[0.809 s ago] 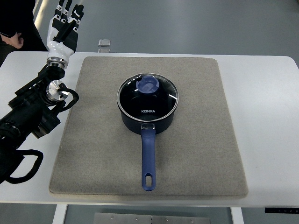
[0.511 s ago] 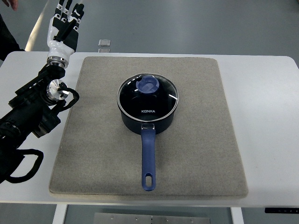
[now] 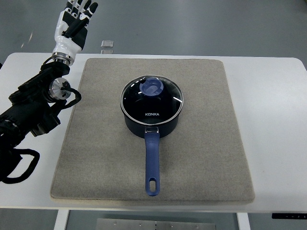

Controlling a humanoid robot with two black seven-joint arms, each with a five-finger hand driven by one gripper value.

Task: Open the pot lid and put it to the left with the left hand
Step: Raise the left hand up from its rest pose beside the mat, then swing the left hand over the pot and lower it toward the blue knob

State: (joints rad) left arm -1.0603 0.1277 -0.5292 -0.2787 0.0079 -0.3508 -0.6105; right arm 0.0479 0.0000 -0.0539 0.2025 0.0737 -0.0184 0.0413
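Observation:
A dark blue saucepan (image 3: 152, 120) sits in the middle of a grey mat (image 3: 201, 158), its long blue handle (image 3: 152, 163) pointing toward the near edge. A glass lid (image 3: 165, 103) with a blue knob (image 3: 152, 87) rests on the pot. My left hand (image 3: 73, 24) is far from it, raised beyond the table's back left corner, with white palm and black fingers (image 3: 81, 7) spread and nothing in them. The black left arm (image 3: 29, 108) runs in from the left edge.
The white table (image 3: 273, 120) surrounds the mat. A small clear square object (image 3: 107, 44) lies at the table's far edge, just right of my left hand. Grey floor lies beyond.
My left hand has lifted and shifted slightly up and to the right. The dark figure at the top left corner is gone. The pot and lid have not moved.

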